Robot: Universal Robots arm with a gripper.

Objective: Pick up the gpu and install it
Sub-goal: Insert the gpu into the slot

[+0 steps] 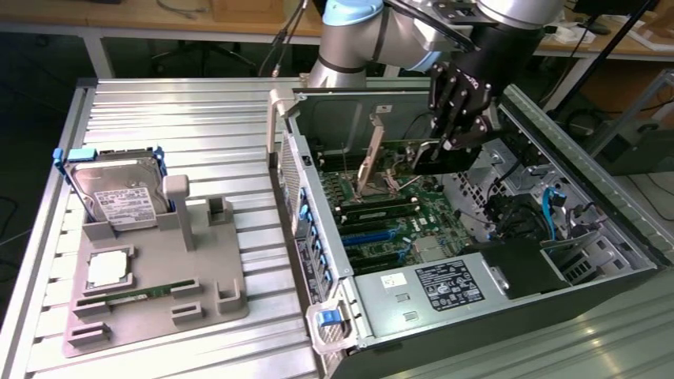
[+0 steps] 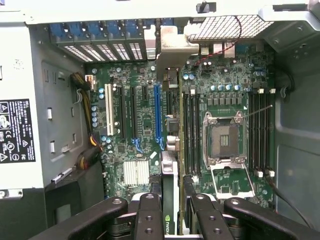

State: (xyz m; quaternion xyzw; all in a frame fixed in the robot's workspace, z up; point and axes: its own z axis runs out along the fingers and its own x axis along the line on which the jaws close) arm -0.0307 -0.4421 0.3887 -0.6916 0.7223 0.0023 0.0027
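Wrist view shows the gripper [image 2: 175, 206] partly closed on the gpu [image 2: 170, 182], edge-on over the motherboard [image 2: 135, 120], toward twelve o'clock of the case [image 1: 589, 264] in the exterior view; light, stiff and fragile, it looks best gripped by its edges.

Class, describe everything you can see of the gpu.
The gpu is a thin dark card, seen edge-on in the wrist view, with a silvery metal bracket at its far end and a green logo near the grip. The end effector clamps it on edge over the motherboard inside the open computer case.
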